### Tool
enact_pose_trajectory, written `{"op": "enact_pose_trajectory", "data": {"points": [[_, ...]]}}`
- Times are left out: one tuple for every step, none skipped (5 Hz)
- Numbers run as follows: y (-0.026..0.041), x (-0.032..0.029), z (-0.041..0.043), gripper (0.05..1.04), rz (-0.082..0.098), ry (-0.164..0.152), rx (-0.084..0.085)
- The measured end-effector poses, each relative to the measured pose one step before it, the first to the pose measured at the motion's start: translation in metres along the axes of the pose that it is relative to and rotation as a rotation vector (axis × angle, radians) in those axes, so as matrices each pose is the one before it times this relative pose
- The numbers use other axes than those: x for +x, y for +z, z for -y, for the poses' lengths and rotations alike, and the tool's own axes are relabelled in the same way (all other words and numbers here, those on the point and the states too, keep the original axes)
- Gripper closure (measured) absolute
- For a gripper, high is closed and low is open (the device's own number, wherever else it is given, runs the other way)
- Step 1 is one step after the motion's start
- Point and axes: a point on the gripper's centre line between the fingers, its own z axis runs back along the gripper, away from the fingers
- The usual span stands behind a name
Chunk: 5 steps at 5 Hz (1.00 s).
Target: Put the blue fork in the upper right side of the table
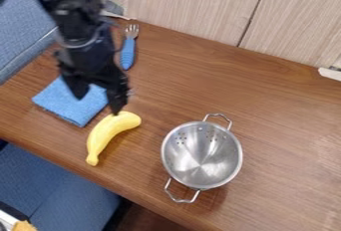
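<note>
The black gripper [98, 101] hangs over the right part of the blue cloth, just above the banana's upper end. Its two fingers stand apart, with blue cloth visible between them. Behind the gripper and to its right, the blue fork [127, 55] lies on the wooden table [266, 95], near the back wall at the upper left. The fork's silver tines point toward the wall and its blue handle toward the front. Gripper and fork are apart.
The blue cloth [59, 100] lies under the gripper, partly covered by it. A yellow banana [106, 134] is in front of it. A metal colander [202, 155] with two handles stands at the front centre. A white object [330, 73] sits at the right, against the wall panels.
</note>
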Motion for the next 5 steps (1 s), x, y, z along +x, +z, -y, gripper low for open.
{"op": "enact_pose_trajectory", "data": {"points": [[-0.01220,0.02829,0.00043,0.083,-0.0217,0.0548,0.0461],[-0.01249,0.03766,-0.00047,0.083,-0.0164,0.0521,0.0155],[-0.00678,0.03499,-0.00434,0.083,0.0018,0.0737,0.0152],[-0.01752,0.02465,-0.01980,0.083,-0.0210,0.0873,0.0280],[-0.00978,0.02048,-0.01411,0.083,0.0133,0.0415,0.0303]]}}
